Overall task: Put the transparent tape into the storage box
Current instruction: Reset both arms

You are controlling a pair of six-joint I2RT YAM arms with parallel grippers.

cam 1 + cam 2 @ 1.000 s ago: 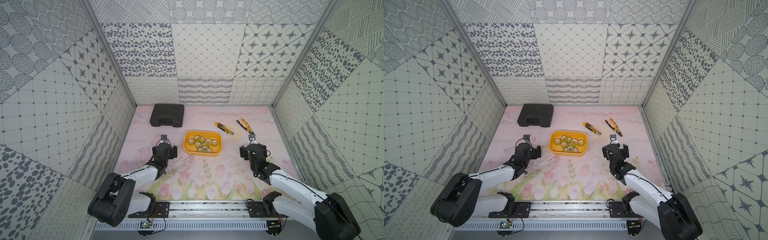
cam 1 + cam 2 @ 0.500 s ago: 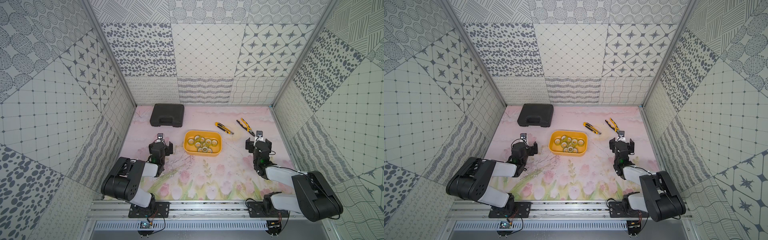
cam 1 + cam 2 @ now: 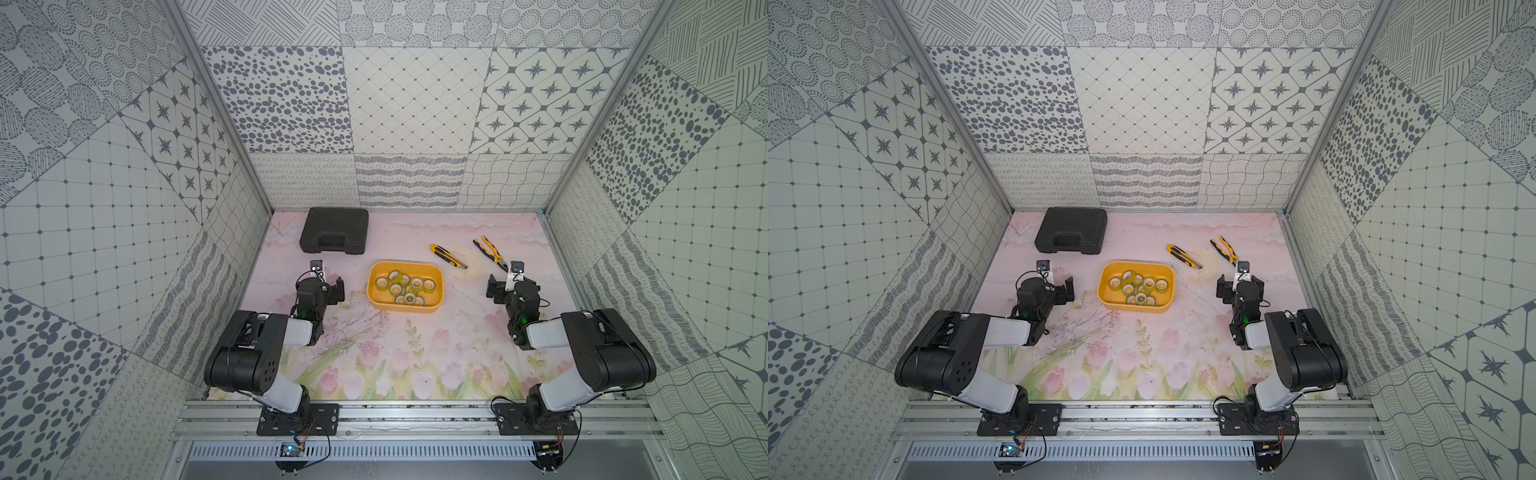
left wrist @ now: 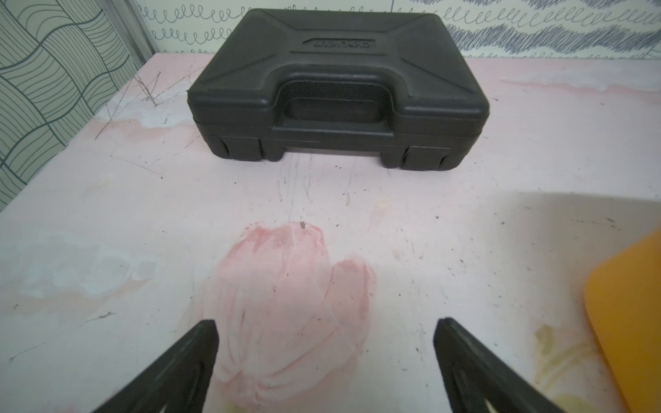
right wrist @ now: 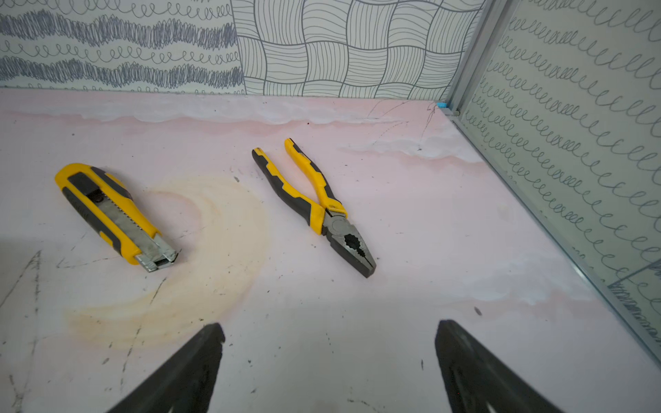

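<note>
The storage box (image 3: pixel 405 308) (image 3: pixel 1133 308) is a shallow yellow-orange tub in the middle of the table in both top views. Several rolls of transparent tape (image 3: pixel 409 286) (image 3: pixel 1138 286) lie inside it. My left gripper (image 3: pixel 329 283) (image 3: pixel 1059 283) rests low to the left of the tub, open and empty. In the left wrist view its jaws (image 4: pixel 325 323) stand wide over bare table, with a corner of the tub (image 4: pixel 629 321) beside them. My right gripper (image 3: pixel 511 286) (image 3: pixel 1241 285) sits to the right of the tub, also open and empty (image 5: pixel 327 327).
A black case (image 3: pixel 334 230) (image 4: pixel 336 89) lies at the back left, ahead of the left gripper. A yellow utility knife (image 3: pixel 448 255) (image 5: pixel 114 214) and yellow-handled pliers (image 3: pixel 490 253) (image 5: pixel 314 203) lie at the back right. Patterned walls enclose the table on three sides.
Both arms have folded back towards the front rail, their elbows now bunched over the near table. The grippers stay open, roughly where they were on either side of the tub.
</note>
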